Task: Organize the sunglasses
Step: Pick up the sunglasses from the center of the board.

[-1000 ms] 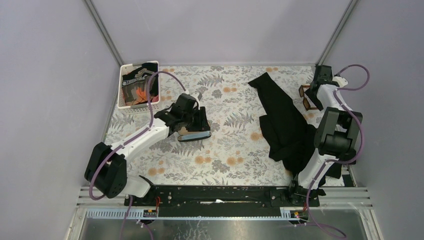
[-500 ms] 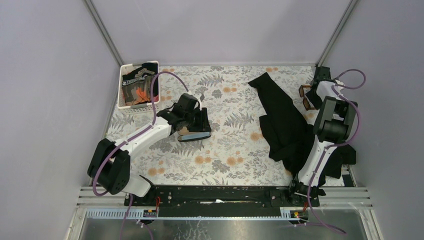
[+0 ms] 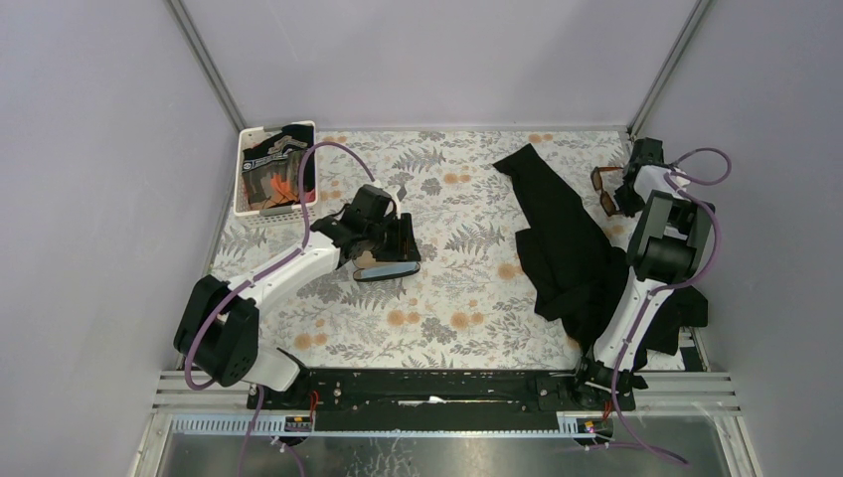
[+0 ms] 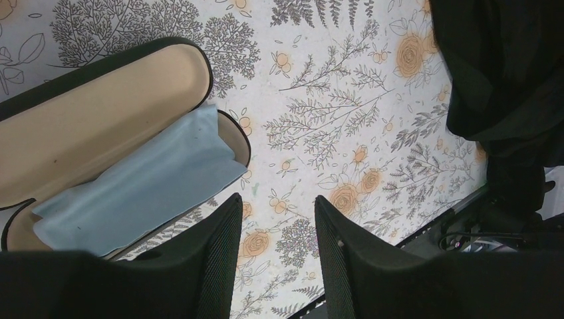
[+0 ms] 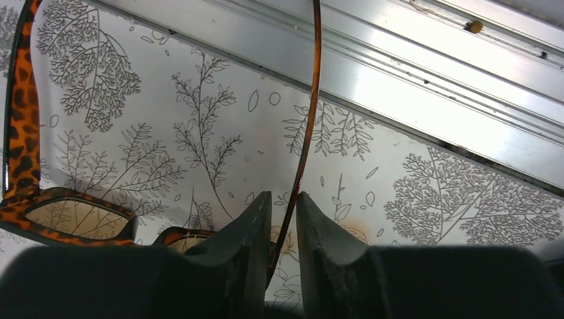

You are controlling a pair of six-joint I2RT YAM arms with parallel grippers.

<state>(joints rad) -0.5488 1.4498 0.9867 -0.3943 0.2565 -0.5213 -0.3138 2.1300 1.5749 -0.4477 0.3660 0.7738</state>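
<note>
Frankly, little of the organizing is done yet — the sunglasses (image 3: 608, 191) sit at the far right corner of the counter (image 3: 457, 318), well apart from the black case (image 4: 100, 119) that lies open at mid-left with a light-blue cloth (image 4: 140, 186) draped in its beige lining. My right end effector (image 5: 284, 199) has its fingers drawn close around one slim brown arm of the sunglasses, which runs down into the narrow gap between them; I cannot tell whether the pads truly press it or only flank it. My left end effector (image 4: 278, 206) is spread with nothing between its fingers, hanging just beside the case's open edge. By my judgement what is left is nearly all of it: securing the pair, carrying it across past the black garment (image 3: 567, 248) heaped on the right half, and laying it in the case, where the cloth may need dealing with. As for the views, the overhead one alone shows how far pair and case are from each other, yet it hides my right fingers behind the wrist. The right wrist view gives the tortoiseshell frame, the lenses resting low on the floral counter and the metal rail (image 5: 432, 73) close behind — while the left wrist view best shows the case's open lining and the cloth lying in it.
</note>
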